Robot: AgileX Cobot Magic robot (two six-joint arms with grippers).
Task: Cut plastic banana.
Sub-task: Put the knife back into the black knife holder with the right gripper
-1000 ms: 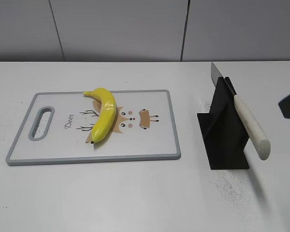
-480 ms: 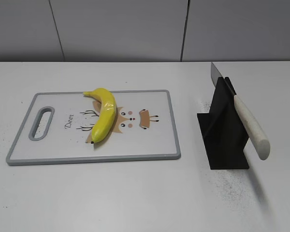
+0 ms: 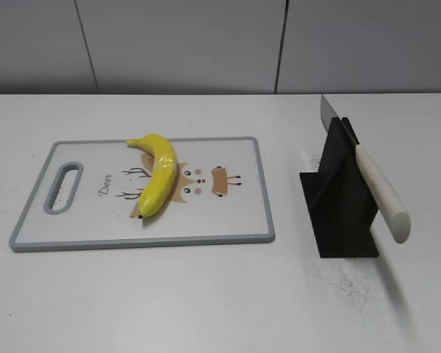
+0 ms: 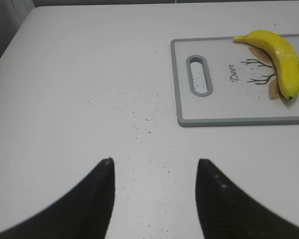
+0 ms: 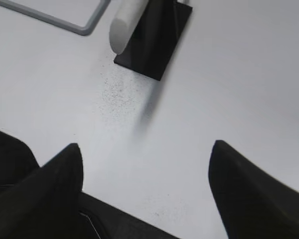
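The yellow plastic banana (image 3: 157,175) lies whole on the white cutting board (image 3: 228,217), stem toward the back; it also shows in the left wrist view (image 4: 281,59). A knife with a white handle (image 3: 382,193) rests slanted in a black stand (image 3: 339,206), blade tip up at the back. Its handle end shows in the right wrist view (image 5: 125,26). Neither gripper shows in the exterior view. My left gripper (image 4: 154,162) is open over bare table left of the board. My right gripper (image 5: 147,145) is open and empty above the table in front of the stand (image 5: 157,42).
The board has a grey rim, a handle slot (image 3: 62,187) at its left end and a deer drawing. Dark specks (image 3: 345,283) lie on the white table near the stand and left of the board (image 4: 139,114). A grey wall stands behind the table.
A dark piece of the right arm showed at the right edge of the exterior view one second ago and has since left the view. Banana, board and knife have not moved.
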